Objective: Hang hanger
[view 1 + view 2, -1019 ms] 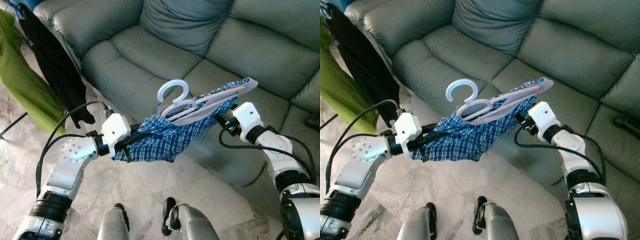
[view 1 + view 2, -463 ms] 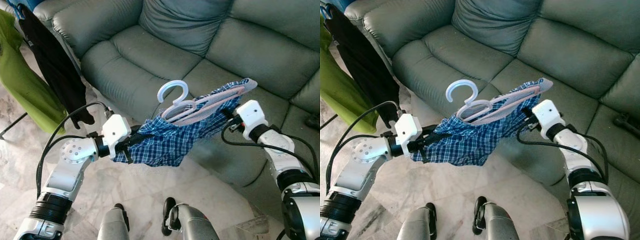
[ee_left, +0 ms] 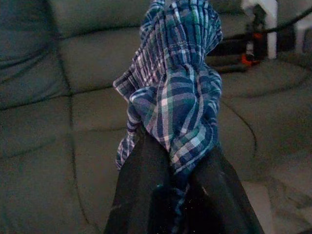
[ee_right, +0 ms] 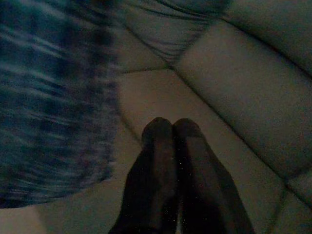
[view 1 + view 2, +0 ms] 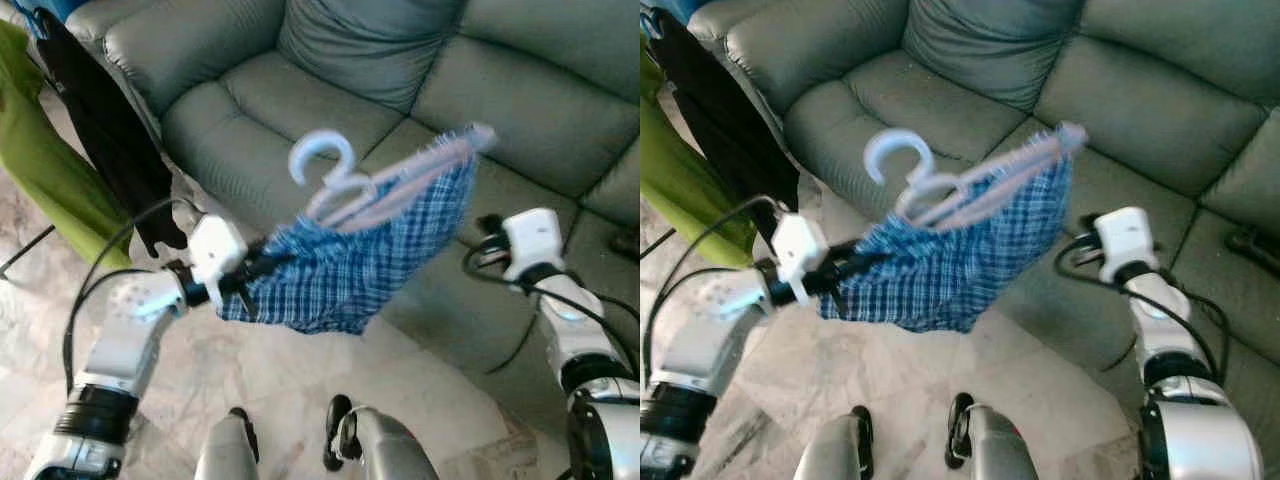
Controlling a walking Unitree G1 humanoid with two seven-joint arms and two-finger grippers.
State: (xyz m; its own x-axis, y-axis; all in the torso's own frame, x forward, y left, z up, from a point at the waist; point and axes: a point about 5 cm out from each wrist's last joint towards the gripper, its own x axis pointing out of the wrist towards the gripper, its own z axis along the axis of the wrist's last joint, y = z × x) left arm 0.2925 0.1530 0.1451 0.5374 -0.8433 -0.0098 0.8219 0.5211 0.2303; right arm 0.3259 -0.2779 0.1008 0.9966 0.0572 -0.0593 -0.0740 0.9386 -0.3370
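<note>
- The left gripper point(image 3: 178, 195) has its jaws pinching a bunched corner of the blue plaid garment point(image 5: 350, 265); the wrist view shows the cloth gathered between the two black fingers point(image 3: 141, 190).
- The garment hangs on a pale hanger point(image 5: 385, 185), which tilts, its far right end raised and its hook point(image 5: 322, 155) at the upper left, above the cloth.
- Hanger and garment are held in the air in front of the grey-green sofa point(image 5: 300, 90), over the near edge of its seat cushions and the marble floor point(image 5: 280, 380).
- This part of the picture is blurred, so finer detail of the hanger cannot be made out.
- The right gripper point(image 4: 170, 131) is apart from the garment, to its right, with its jaws pressed together and nothing between them; its white wrist block point(image 5: 532, 235) sits over the sofa seat.
- In the right wrist view the plaid cloth shows beside the fingers, not touching them.
- On the far left, a black garment point(image 5: 105, 130) and a green garment point(image 5: 45, 190) hang beside the sofa's arm.
- A sofa cushion point(image 5: 370, 40) lies against the backrest, far behind the hanger.
</note>
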